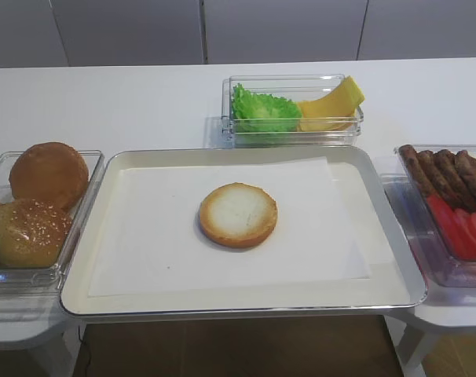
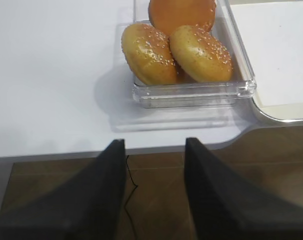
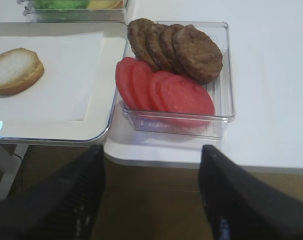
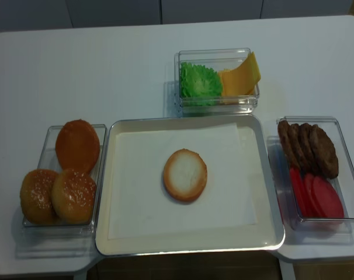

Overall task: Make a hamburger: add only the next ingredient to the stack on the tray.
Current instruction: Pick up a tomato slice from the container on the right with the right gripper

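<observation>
White table (image 4: 107,70) (tray (image 4: 264,175) centred)

A white table (image 4: 124,64) carries the tray (image 4: 264,175) and three clear containers (image 4: 215,105)

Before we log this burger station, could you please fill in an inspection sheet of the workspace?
Surface: white table, no spills seen.
Job's things: bun bottom half face up on the tray; tomato slices overlapping in the right clear container, beside meat patties.
Clutter: three bun halves in the left container; lettuce and cheese behind.
Grippers: left gripper open, empty; right gripper open, empty.
Cables: thin dark wire below table edge.
Surroundings: grey panels.
</observation>
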You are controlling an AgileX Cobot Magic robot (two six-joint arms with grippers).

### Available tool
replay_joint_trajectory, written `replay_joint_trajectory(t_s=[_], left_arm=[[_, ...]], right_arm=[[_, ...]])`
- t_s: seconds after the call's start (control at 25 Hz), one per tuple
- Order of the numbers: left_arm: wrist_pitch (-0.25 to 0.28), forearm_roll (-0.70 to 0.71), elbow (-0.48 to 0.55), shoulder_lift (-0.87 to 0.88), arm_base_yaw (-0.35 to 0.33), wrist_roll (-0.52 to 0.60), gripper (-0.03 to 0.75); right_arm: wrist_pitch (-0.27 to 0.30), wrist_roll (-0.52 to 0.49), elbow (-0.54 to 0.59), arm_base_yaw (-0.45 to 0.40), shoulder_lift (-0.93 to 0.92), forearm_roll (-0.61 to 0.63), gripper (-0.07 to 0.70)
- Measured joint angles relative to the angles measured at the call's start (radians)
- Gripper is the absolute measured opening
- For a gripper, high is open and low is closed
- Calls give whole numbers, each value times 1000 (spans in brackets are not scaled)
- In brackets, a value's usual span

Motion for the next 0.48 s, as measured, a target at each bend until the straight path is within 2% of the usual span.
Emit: replay_joint_trajectory(t_s=[0.16, 0.48], left_arm=[[0, 0, 0, 0, 0, 0, 293], [0, 0, 0, 0, 0, 0, 293]], right_arm=[[-18, 0, -77, 0, 140, 12, 432], [-62, 0, -272, 0, 536, 82, 421]])
